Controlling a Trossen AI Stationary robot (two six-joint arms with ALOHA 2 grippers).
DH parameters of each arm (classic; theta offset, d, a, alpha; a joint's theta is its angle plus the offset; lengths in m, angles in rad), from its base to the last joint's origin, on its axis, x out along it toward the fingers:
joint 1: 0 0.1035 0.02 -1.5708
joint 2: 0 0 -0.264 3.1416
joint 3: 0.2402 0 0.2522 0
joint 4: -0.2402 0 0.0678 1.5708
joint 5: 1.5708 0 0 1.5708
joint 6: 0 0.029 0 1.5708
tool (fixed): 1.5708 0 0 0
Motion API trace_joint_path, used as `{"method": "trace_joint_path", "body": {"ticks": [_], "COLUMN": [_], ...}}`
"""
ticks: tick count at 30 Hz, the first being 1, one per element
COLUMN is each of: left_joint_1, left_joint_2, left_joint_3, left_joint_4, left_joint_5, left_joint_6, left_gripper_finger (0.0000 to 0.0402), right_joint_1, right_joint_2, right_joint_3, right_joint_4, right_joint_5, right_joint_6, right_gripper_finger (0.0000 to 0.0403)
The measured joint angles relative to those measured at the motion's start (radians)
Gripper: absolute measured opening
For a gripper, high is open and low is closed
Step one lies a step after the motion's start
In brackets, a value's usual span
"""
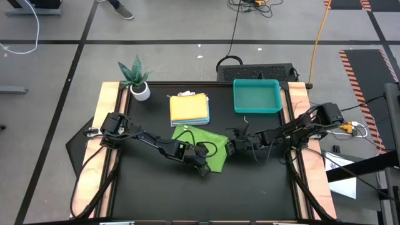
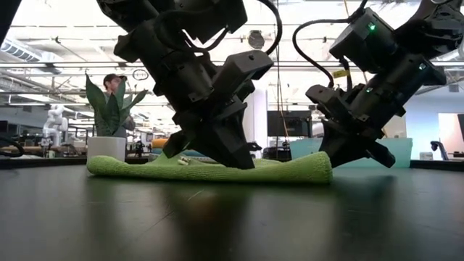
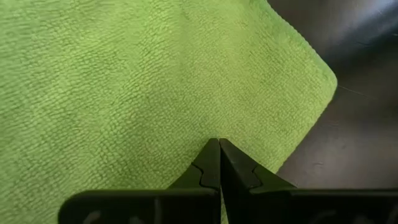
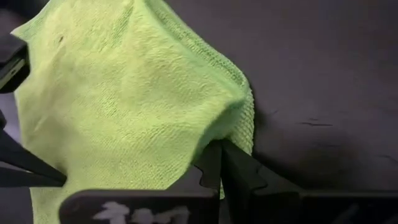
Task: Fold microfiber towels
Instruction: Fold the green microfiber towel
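The lime green towel lies spread on the dark table near its middle, a soft looped-pile cloth with a stitched hem, mostly flat but humped at its right edge, where the cloth bunches upward. The left claw presses down on the towel's near side with its fingers clenched together, tips meeting on the pile (whether any cloth is pinched between them cannot be told). The right claw is clenched on the towel's right edge, a fold of cloth gathered at its fingertips. Just behind the green towel sits a neat stack of folded towels, yellow-orange on top with a light blue edge showing beneath. A teal tray stands to the right of the stack, and a potted plant to the left. In the low view both arms come down behind the near edge of the towel, which lies as a low band running left to right across the table.
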Motion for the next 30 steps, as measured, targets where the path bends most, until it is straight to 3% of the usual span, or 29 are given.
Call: {"method": "trace_joint_path", "body": {"ticks": [20,23,25,30], "left_joint_1": [-0.011,-0.013,-0.013,-0.013], "left_joint_2": [0.032,0.013,-0.007,-0.052], "left_joint_3": [0.002,-0.001,-0.004,-0.003], "left_joint_4": [0.024,0.019,0.013,0.042], "left_joint_5": [0.027,0.039,0.041,0.015], "left_joint_6": [0.005,0.025,0.033,0.051], "left_gripper_finger": [0.0000,0.0000,0.0000,0.0000], "right_joint_1": [0.002,0.006,0.005,0.000], "right_joint_2": [-0.219,-0.279,-0.288,-0.178], "right_joint_3": [-0.003,-0.003,-0.002,-0.001], "right_joint_4": [-0.271,-0.236,-0.155,0.030], "right_joint_5": [0.081,0.090,0.041,-0.062], "right_joint_6": [0.034,-0.010,-0.074,-0.139], "right_gripper_finger": [0.0000,0.0000,0.0000,0.0000]}}
